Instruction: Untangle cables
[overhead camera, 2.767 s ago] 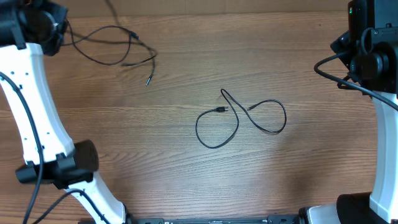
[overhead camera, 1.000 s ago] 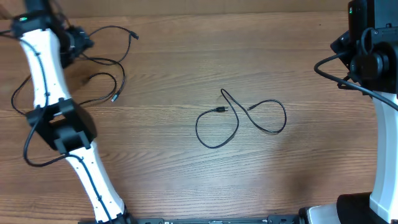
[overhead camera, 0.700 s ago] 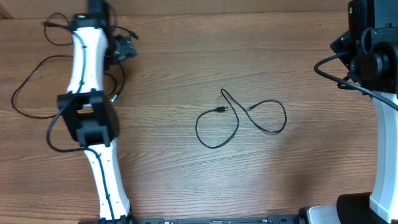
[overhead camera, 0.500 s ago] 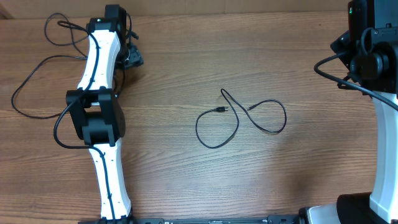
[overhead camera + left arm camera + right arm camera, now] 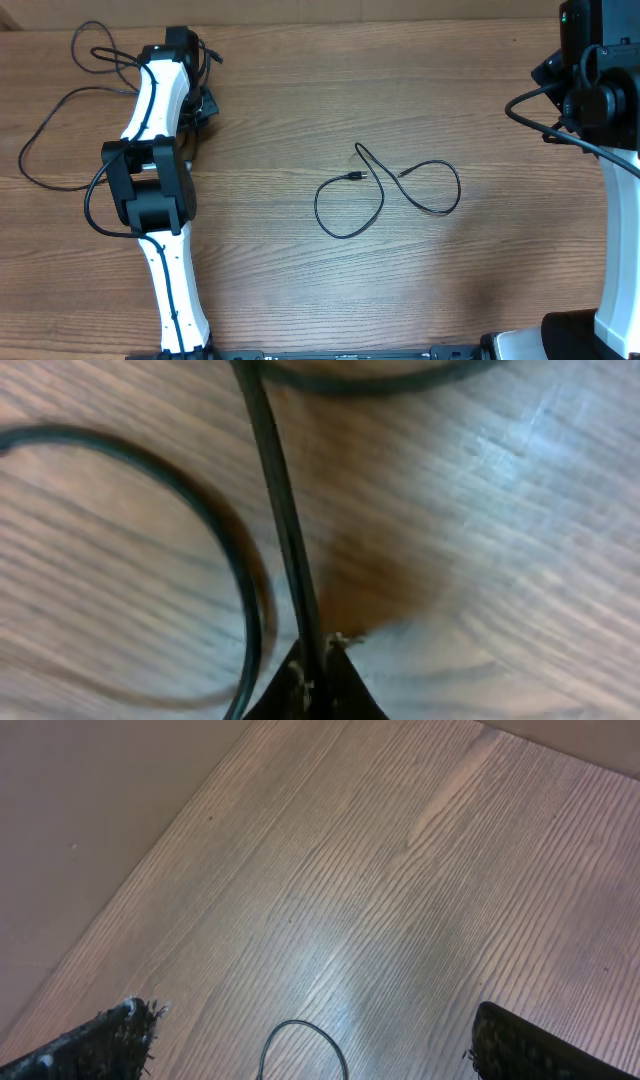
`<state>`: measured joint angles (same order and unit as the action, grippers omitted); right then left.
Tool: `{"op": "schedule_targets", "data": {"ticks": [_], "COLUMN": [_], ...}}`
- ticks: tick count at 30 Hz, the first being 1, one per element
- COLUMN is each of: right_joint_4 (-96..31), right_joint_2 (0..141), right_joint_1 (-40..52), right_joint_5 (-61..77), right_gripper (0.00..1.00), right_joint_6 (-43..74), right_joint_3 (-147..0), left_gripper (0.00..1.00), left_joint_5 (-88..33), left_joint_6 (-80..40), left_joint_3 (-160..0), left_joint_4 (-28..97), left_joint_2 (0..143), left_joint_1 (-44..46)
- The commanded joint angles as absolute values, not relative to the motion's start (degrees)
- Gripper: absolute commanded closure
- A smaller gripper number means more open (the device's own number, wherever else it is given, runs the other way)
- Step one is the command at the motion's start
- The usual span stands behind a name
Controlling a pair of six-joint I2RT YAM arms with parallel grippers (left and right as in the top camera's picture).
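Note:
One of the cables lies loose in a figure-eight at the table's middle. Other cable strands lie at the upper left, mostly in plain view left of my left arm, and a plug end pokes out beside it. My left gripper is down on the wood there. In the left wrist view the left gripper is shut on a thin black strand, with another strand curving beside it. My right gripper hangs open above the wood, with only a cable loop below it.
The thicker black arm cables loop over the wood left of my left arm. The right arm stands at the far right edge. The wall's pale base borders the table at the back.
My left arm swung right from the far left corner over the upper-left cables and came down. The middle cable and right arm stayed still.

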<state>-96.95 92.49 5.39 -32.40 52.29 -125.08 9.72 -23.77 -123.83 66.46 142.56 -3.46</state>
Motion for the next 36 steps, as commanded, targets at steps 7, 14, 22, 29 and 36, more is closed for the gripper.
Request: {"op": "schedule_targets", "data": {"ticks": [7,14,22,29,36], "right_joint_4": [-96.77,-96.77,-96.77,-96.77,-96.77], "right_joint_2": [92.4,92.4,92.4,92.4,92.4], "right_joint_1": [5.39,5.39,5.39,5.39,5.39], "right_joint_5": [-33.32,-33.34,-33.32,-33.32,-33.32], "right_gripper": [0.0,0.0,0.0,0.0,0.0], "right_joint_6": [52.12,52.14,52.14,52.14,52.12], "right_joint_3": [-124.79,-124.79,-124.79,-124.79,-124.79], "left_gripper": [0.96,0.96,0.96,0.96,0.84], "left_joint_5": [15.62,14.98,6.94,6.98,7.84], "left_joint_6": [-33.95,-43.75,-40.56,-42.74,-43.94], "left_joint_3": [-140.46,-150.1,-147.72,-139.04,-132.94], "left_joint_4": [83.44,96.84,96.84,96.84,96.33], "left_joint_2": [142.26,142.26,142.26,142.26,142.26], "left_joint_1": [-3.46,-3.53,-3.51,-3.73,-3.75]}}
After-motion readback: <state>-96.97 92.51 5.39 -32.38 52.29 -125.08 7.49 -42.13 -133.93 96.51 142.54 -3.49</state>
